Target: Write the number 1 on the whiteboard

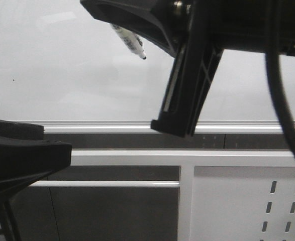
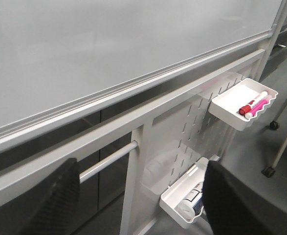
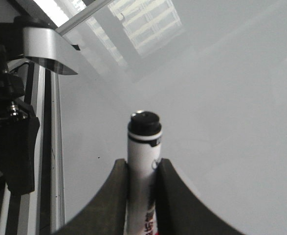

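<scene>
White marker (image 3: 142, 166) with black tip is pinched between the two dark fingers (image 3: 114, 200) of the right gripper (image 3: 141, 191); barrel sits snug, jaws closed on it, tip projecting well past the fingertips toward the whiteboard (image 3: 221, 122). Front view: marker tip points down and to the right of the fingers, close to the glossy surface, but contact cannot be confirmed. No stroke visible on the board; the number 1 is not yet written. Only a tiny dark speck (image 1: 13, 79) shows, well off to the side of the tip.

Left gripper (image 2: 138, 200): fingers spread wide, holding nothing, parked low beside the board's aluminium frame (image 2: 133, 83).

Judgement on the step in hand, bringing the tip to the board and drawing:
- Advance along the marker axis until light contact; too much push could slide the barrel back between the pads.
- Keep grip firm, wrist angle fixed.
- Draw one straight downward stroke, stopping above the frame.
- Lift straight off to avoid a tail.
</scene>
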Action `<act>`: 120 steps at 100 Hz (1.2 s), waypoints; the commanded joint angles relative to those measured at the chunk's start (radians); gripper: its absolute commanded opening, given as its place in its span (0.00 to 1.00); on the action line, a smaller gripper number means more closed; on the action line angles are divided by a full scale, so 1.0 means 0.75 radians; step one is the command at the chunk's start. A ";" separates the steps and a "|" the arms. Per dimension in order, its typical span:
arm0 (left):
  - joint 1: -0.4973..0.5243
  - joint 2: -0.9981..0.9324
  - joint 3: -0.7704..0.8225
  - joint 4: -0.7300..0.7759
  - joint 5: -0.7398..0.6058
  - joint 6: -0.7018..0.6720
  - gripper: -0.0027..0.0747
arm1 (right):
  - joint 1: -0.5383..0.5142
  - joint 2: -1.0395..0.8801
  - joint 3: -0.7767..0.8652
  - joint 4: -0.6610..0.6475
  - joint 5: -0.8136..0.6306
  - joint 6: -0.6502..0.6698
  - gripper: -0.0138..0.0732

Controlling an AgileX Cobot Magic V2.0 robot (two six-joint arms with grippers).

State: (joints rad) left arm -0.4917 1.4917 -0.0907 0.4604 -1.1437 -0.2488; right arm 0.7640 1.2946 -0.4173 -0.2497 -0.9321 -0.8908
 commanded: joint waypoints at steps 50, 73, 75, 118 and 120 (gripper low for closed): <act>-0.004 -0.030 -0.012 -0.084 -0.286 0.012 0.64 | -0.010 0.136 -0.115 -0.039 -0.199 -0.341 0.07; -0.004 -0.030 -0.012 -0.096 -0.290 0.013 0.64 | -0.004 0.133 -0.115 -0.087 -0.094 -0.520 0.07; -0.004 -0.030 -0.012 -0.096 -0.290 0.013 0.64 | -0.004 0.133 -0.115 -0.087 -0.088 -0.525 0.07; -0.004 -0.030 -0.012 -0.128 -0.290 0.013 0.64 | -0.009 0.130 -0.131 -0.058 -0.052 -0.550 0.07; -0.004 -0.030 -0.012 -0.128 -0.290 0.013 0.64 | -0.009 0.130 -0.135 -0.058 -0.052 -0.550 0.07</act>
State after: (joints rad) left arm -0.4917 1.4917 -0.0885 0.3828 -1.1437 -0.2406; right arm 0.7640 1.4218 -0.4824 -0.3159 -0.8968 -1.2933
